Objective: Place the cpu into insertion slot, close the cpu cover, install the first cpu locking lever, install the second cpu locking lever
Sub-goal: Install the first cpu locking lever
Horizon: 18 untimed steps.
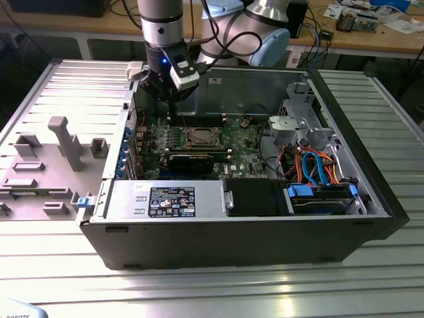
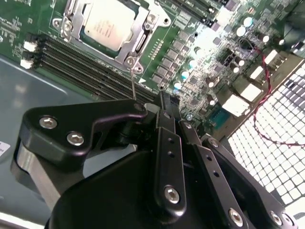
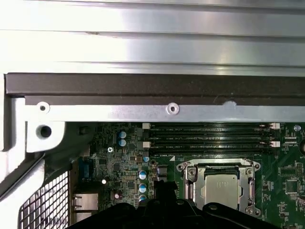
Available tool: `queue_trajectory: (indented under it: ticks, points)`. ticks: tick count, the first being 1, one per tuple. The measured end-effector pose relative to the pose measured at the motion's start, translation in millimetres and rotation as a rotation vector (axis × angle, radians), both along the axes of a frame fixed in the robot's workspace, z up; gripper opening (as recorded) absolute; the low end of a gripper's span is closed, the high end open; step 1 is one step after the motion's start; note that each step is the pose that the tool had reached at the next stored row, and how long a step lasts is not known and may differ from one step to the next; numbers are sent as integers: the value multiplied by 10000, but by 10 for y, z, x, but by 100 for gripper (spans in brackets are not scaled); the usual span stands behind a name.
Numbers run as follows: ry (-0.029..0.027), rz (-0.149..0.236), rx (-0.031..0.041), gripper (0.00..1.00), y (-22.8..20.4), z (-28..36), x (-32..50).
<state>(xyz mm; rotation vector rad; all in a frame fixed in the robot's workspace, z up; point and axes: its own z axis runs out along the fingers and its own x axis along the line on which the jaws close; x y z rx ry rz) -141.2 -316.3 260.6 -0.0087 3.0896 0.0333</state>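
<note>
Gripper (image 1: 172, 111) beside the covered cpu (image 2: 107, 24)
We find the cpu seated in the insertion slot (image 2: 130, 61) under the lowered cpu cover (image 2: 137, 27), near the gripper's pressed-together jaws, toward the exterior view's right.

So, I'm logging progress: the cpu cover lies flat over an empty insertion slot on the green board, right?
Not empty. The cpu sits in the insertion slot, its silvery top showing through the window of the cpu cover, which does lie flat on the green board. You can see this in both wrist views.
</note>
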Motion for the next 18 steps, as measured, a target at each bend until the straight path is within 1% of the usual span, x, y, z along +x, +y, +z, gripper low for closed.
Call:
queue_trajectory:
  ticks: [4, 11, 16, 18]
  points:
    - [0, 21, 0, 11, 29, -1, 5]
    - [-7, 23, -1, 11, 77, -10, 70]
    - [-7, 23, -1, 11, 86, -12, 159]
    - [-6, 23, -1, 11, 86, -13, 180]
